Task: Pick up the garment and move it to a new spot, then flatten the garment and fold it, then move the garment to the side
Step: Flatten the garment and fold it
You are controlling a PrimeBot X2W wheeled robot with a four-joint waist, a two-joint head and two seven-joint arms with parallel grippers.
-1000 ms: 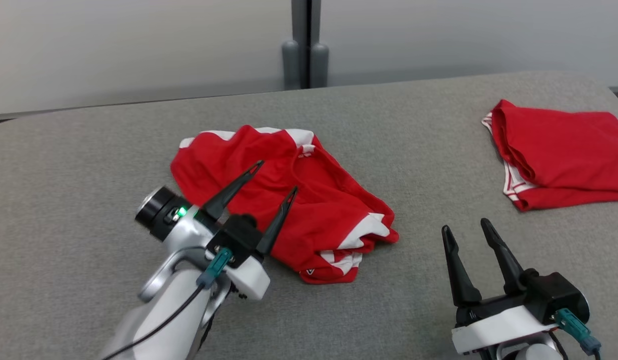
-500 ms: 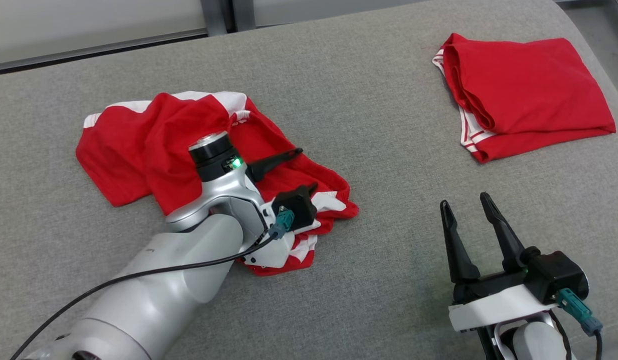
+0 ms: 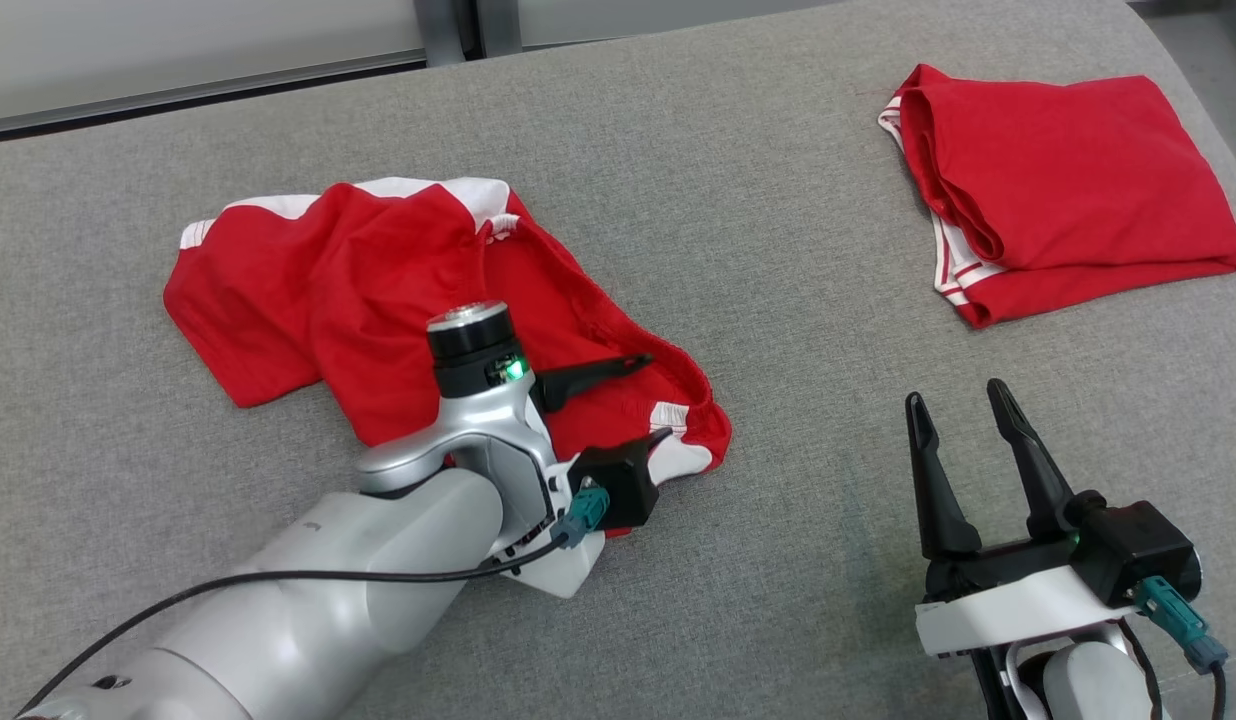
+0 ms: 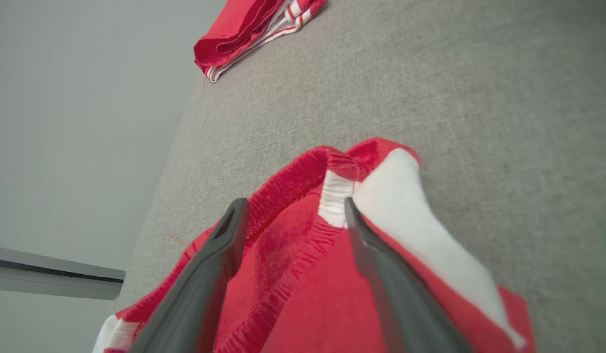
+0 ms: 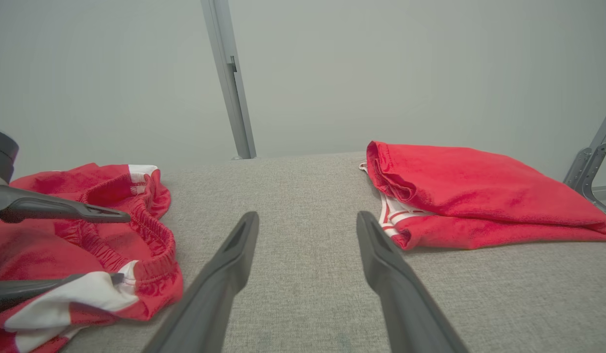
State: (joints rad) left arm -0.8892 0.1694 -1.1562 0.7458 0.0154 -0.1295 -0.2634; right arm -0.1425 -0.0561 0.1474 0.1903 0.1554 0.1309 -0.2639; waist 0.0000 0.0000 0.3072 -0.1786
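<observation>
The garment (image 3: pixel 378 270), red shorts with white trim, lies crumpled on the grey padded surface (image 3: pixel 798 300), left of centre. My left gripper (image 3: pixel 659 395) is low over its right end, fingers pointing right. It is open, its jaws on either side of the gathered waistband (image 4: pixel 332 169) and white panel (image 4: pixel 411 215), with red cloth (image 4: pixel 293 274) between them. My right gripper (image 3: pixel 956 392) stands open above bare surface at the lower right, holding nothing. From the right wrist, the garment (image 5: pixel 87 196) and my left gripper (image 5: pixel 125 246) sit at the left, beyond the right gripper (image 5: pixel 308 215).
A second red garment (image 3: pixel 1068 170), folded, lies at the far right of the surface near its rounded edge, also seen as a folded garment (image 5: pixel 469 191) from the right wrist. A grey wall with a metal post (image 5: pixel 232 78) stands behind. Bare surface lies between the two garments.
The head camera has tilted down. My left arm has swung over the garment, fingers turning to point right at its waistband end. The right gripper has shifted slightly.
</observation>
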